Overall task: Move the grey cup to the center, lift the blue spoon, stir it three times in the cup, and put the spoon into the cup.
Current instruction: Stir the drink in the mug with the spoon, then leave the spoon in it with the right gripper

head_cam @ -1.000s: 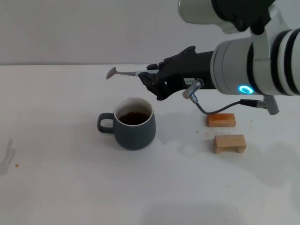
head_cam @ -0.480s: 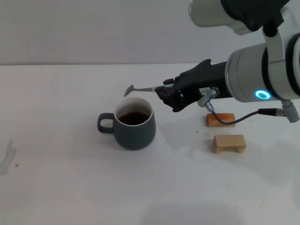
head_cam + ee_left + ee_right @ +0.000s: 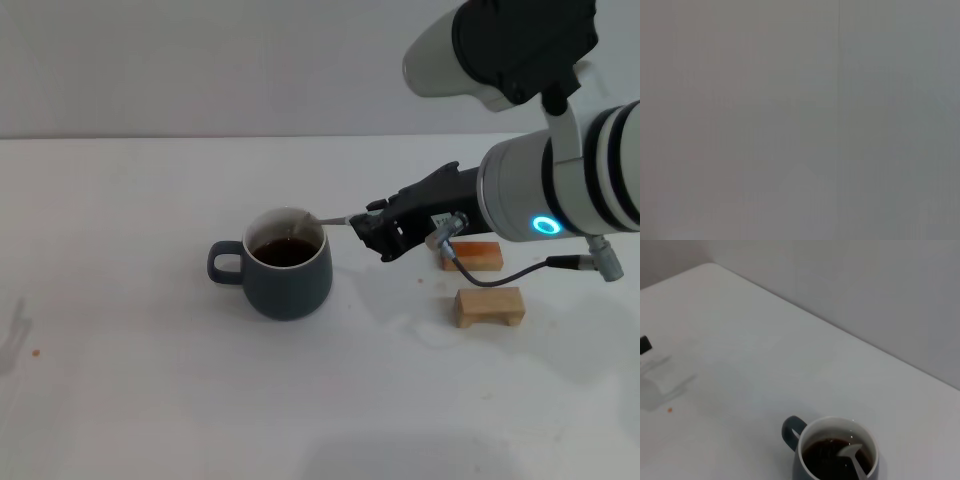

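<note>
grey cup (image 3: 286, 262) sits just ahead of our right hand (image 3: 375, 232), clamped on the blue spoon (image 3: 322, 220) dipping inside; we'd stir small, clear of the rim.

We see a big white table (image 3: 150, 400) that fills most of the head view. Behind it stands a plain pale grey wall (image 3: 200, 60). The light is soft and even. The left wrist view shows us only flat grey.

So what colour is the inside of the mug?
White inside the mug, holding dark brown liquid; right wrist view shows it best.
</note>
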You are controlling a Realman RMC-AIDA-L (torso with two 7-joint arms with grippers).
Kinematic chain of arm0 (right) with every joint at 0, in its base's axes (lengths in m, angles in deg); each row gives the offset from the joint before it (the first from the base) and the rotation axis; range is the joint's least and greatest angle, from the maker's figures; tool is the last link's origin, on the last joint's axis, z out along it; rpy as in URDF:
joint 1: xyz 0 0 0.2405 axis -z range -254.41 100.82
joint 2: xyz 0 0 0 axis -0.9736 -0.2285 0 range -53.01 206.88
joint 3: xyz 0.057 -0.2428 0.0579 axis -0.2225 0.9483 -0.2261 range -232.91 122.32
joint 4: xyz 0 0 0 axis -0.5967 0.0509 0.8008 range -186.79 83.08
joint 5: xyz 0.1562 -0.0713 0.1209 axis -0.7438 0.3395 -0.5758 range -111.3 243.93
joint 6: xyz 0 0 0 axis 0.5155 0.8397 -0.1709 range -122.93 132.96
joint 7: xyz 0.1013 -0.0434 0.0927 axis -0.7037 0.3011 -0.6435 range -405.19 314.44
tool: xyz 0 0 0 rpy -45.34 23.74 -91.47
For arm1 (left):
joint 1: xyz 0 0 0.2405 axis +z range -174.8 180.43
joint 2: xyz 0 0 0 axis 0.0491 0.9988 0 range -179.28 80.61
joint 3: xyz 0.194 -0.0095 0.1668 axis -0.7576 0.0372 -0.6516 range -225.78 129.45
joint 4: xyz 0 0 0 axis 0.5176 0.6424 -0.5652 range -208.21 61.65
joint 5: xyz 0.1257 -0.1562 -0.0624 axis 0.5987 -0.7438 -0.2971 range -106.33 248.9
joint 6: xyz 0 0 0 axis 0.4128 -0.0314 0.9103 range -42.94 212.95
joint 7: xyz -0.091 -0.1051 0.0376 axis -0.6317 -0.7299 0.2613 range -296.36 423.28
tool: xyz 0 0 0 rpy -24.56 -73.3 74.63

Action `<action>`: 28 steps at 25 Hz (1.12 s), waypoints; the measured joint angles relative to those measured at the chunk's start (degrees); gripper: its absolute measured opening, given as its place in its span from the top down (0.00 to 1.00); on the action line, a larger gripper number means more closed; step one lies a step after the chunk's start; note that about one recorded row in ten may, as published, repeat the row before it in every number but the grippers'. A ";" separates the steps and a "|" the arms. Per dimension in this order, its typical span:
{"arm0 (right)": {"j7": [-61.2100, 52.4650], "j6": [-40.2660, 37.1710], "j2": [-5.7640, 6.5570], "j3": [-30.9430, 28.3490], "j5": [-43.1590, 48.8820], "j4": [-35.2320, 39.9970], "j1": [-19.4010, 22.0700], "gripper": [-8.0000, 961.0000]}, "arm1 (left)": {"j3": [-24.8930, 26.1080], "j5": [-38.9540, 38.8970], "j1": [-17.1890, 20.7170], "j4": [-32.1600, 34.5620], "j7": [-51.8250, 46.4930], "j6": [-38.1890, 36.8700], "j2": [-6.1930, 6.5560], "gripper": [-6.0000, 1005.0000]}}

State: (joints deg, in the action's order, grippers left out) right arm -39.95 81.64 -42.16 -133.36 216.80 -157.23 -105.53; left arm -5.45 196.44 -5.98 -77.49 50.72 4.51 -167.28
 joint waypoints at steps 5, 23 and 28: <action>0.36 -1.68 0.00 0.49 -0.45 1.86 0.00 0.83 | 0.00 0.00 0.13 0.08 0.00 -0.01 0.00 0.15; 0.53 -9.47 -0.03 5.22 -0.82 12.40 -3.74 0.83 | 0.00 0.00 0.19 -0.08 0.00 -0.58 0.09 0.15; 0.56 -10.48 -0.06 5.85 -1.95 14.66 -4.77 0.83 | 0.05 0.00 0.19 -0.02 0.00 -0.63 0.09 0.15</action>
State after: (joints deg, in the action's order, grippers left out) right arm -39.39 71.16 -42.22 -127.52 214.86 -142.57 -110.30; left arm -5.40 196.43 -5.80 -77.51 50.72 3.87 -167.19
